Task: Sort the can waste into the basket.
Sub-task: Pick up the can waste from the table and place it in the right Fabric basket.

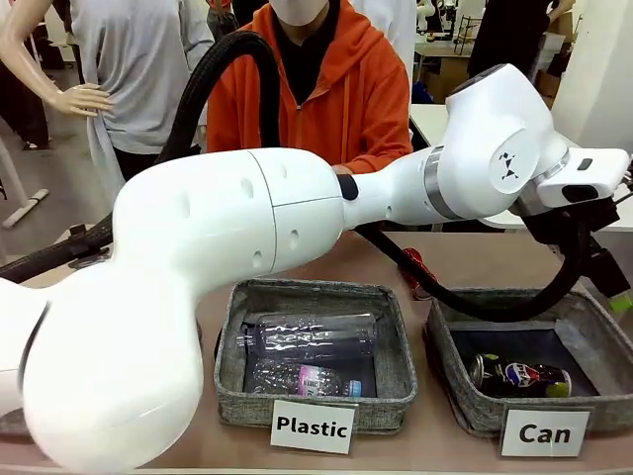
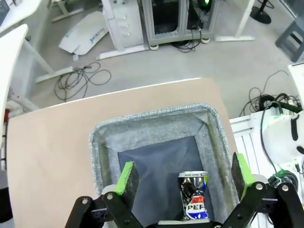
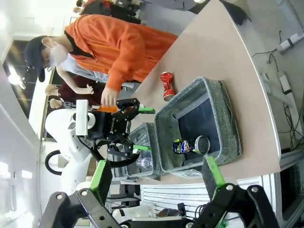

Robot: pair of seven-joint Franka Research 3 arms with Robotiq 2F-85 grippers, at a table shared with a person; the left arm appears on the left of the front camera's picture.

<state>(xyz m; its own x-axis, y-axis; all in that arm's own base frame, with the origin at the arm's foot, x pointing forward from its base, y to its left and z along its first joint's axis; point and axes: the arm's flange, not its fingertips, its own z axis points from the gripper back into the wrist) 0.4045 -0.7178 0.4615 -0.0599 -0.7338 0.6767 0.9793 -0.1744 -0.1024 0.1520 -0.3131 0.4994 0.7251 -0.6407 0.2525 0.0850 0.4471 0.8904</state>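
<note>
The open left gripper (image 2: 183, 175) hangs over the blue can (image 2: 194, 199) in the Can basket (image 2: 156, 118); the light, dented red can (image 3: 166, 86) probably suits a gentle mid-body pinch.

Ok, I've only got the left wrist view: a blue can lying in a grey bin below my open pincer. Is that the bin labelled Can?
Observer: Yes. In the front view the white label on that basket reads "Can", and the blue can is inside.
Operator: And the red one?
Observer: The red can sits on the table outside the basket, by its wall on the person's side.
Operator: Is the right arm near it?
Observer: No. The right pincer is open and empty, held back toward the table's edge on the other side of the basket.
</note>
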